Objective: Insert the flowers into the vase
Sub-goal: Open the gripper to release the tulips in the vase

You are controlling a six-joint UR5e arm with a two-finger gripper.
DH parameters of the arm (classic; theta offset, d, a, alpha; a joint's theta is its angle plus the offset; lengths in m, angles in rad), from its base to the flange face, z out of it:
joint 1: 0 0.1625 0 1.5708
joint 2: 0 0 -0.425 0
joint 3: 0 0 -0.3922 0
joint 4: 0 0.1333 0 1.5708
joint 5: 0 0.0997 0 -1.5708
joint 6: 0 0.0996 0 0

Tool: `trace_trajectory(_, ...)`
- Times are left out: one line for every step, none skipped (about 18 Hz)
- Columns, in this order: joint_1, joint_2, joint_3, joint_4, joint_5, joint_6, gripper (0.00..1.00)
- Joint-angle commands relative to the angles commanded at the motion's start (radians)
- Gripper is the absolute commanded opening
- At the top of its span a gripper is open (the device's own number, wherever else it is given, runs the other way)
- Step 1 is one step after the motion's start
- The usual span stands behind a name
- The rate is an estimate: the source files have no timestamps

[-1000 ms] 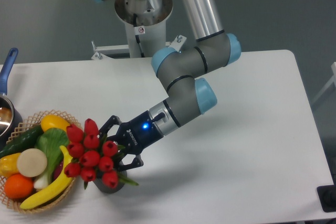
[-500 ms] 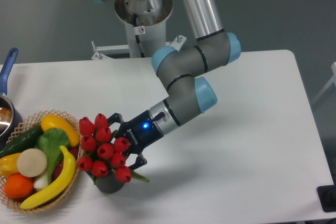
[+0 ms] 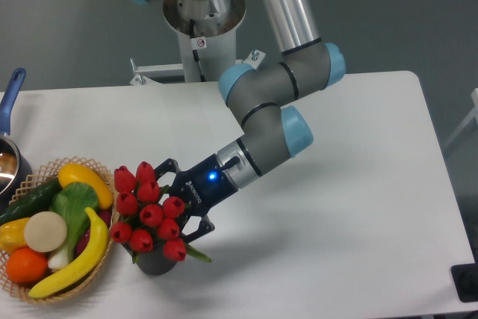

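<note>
Now you are seeing the flowers [image 3: 148, 214] sitting in the vase [image 3: 155, 262], at the near left of the table [image 3: 358, 184], just beside the wicker basket [image 3: 82, 278]. The gripper [image 3: 181, 207] is staying right behind the bunch, its fingers spread around the stems, but I cannot tell if they are gripping. If you are pulling back while a finger is catching a leaf, the bunch could be coming out or the vase tipping away from the basket.

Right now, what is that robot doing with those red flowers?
The robot arm's black pincer sits right beside a bunch of red tulip flowers, which stands in the small dark grey ribbed vase. The vase stands on the white table next to a wicker basket of fruit and vegetables.
</note>
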Motion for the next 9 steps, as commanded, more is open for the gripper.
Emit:
trace_trajectory(0.003, 0.005, -0.011, 0.0, -0.002, 0.0, 0.77)
trace_trajectory(0.008, 0.009, -0.022, 0.0, -0.002, 0.003, 0.77)
trace_trajectory(0.015, 0.02, -0.029, 0.0, 0.0, 0.005, 0.76)
trace_trajectory(0.02, 0.029, -0.037, 0.0, 0.0, 0.006, 0.76)
trace_trajectory(0.026, 0.04, -0.042, 0.002, 0.0, 0.006, 0.77)
trace_trajectory(0.037, 0.049, -0.049, 0.002, 0.002, 0.006, 0.77)
trace_trajectory(0.045, 0.055, -0.054, 0.003, 0.002, 0.008, 0.76)
trace_trajectory(0.049, 0.058, -0.06, 0.005, 0.002, 0.008, 0.77)
trace_trajectory(0.057, 0.065, -0.065, 0.005, 0.002, 0.009, 0.77)
